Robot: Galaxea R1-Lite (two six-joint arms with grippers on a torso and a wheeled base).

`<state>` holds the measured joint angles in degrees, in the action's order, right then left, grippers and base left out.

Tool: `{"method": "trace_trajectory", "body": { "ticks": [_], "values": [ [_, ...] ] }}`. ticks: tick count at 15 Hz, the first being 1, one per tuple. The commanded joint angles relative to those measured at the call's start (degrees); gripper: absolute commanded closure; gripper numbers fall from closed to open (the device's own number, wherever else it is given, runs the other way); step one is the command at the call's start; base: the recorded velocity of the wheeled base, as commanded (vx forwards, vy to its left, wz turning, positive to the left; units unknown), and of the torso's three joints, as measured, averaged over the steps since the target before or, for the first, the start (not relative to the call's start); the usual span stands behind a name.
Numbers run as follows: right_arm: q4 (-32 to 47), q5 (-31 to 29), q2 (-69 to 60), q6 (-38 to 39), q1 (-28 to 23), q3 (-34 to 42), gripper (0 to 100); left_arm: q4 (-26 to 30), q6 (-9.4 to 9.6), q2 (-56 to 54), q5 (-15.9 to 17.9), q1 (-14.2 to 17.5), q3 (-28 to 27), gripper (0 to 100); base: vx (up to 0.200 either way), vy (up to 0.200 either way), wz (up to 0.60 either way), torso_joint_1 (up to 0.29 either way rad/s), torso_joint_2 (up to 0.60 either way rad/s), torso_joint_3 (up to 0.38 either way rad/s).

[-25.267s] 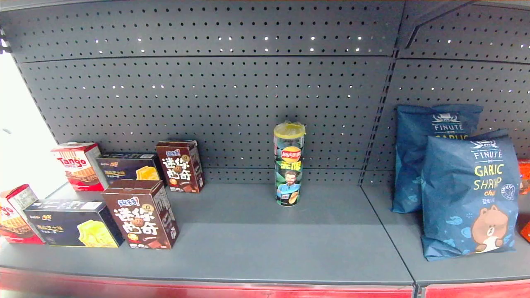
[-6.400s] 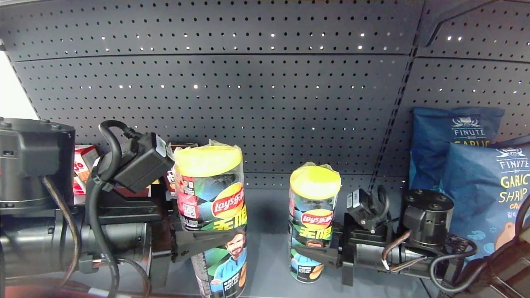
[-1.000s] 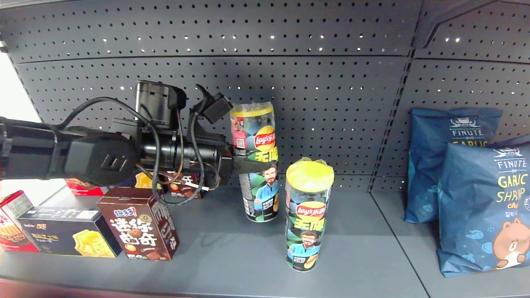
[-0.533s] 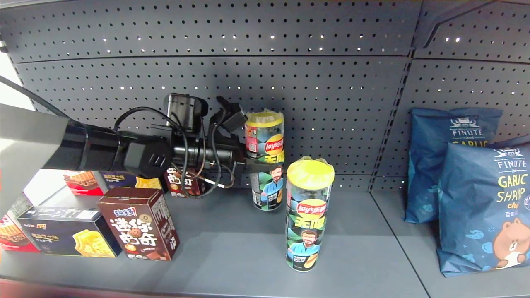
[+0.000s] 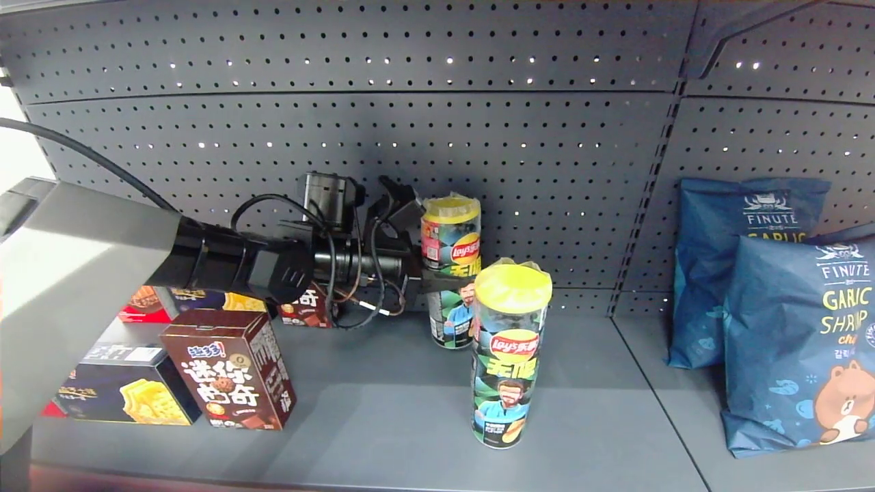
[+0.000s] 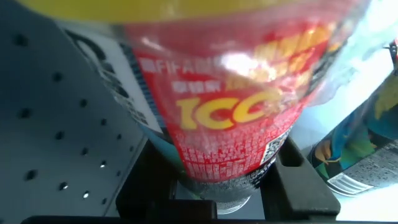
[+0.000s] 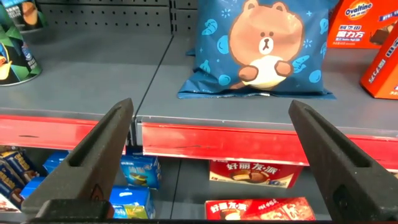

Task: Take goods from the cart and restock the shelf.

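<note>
Two tall chip cans with yellow lids are on the dark shelf. The front can stands upright and free near the shelf's middle. Just behind it and to its left, the back can is upright in my left gripper, which is shut on its middle, with the base at or just above the shelf. Up close, that held can sits between the black fingers. My right gripper hangs open with nothing in it, out in front of the shelf's red edge.
Snack boxes line the shelf's left side, under and beside my left arm. Blue shrimp-chip bags lean at the right, the bear-printed one near the front edge. A perforated back panel closes the rear. Lower shelves hold more boxes.
My left arm has reached deeper and to the right, carrying the can lower and back toward the panel, behind the front can. The front can has stayed put.
</note>
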<state>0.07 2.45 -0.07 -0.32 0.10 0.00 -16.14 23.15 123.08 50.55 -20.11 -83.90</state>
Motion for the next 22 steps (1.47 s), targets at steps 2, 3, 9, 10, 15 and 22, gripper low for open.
{"method": "trace_trajectory", "body": {
  "ticks": [2,3,9,10,15,22],
  "values": [
    [0.01,0.01,0.07,-0.03,-0.01,0.0,0,-1.61,-0.03,1.2,-0.02,-0.63,0.14,100,0.0,0.0,0.0,0.0,0.0,0.0],
    [0.01,0.01,0.07,-0.03,-0.01,0.0,0,-1.61,0.05,1.38,-0.02,-0.8,0.05,100,0.0,0.0,0.0,0.0,0.0,0.0],
    [0.01,0.01,0.07,-0.03,-0.01,0.0,0,-3.46,0.05,2.96,-0.11,-1.51,-0.04,100,0.0,0.0,0.0,0.0,0.0,0.0],
    [0.01,0.01,0.07,-0.03,-0.01,0.0,0,-3.55,0.05,3.4,-0.11,-1.77,-0.13,100,0.0,0.0,0.0,0.0,0.0,0.0],
    [0.01,0.01,0.07,-0.03,-0.01,0.0,0,-4.78,0.05,4.89,-0.19,-2.39,-0.48,100,0.0,0.0,0.0,0.0,0.0,0.0],
    [0.01,0.01,0.07,-0.03,-0.01,0.0,0,-5.3,1.55,5.68,-1.07,-3.0,-0.22,0,0.0,0.0,0.0,0.0,0.0,0.0]
  ]
}}
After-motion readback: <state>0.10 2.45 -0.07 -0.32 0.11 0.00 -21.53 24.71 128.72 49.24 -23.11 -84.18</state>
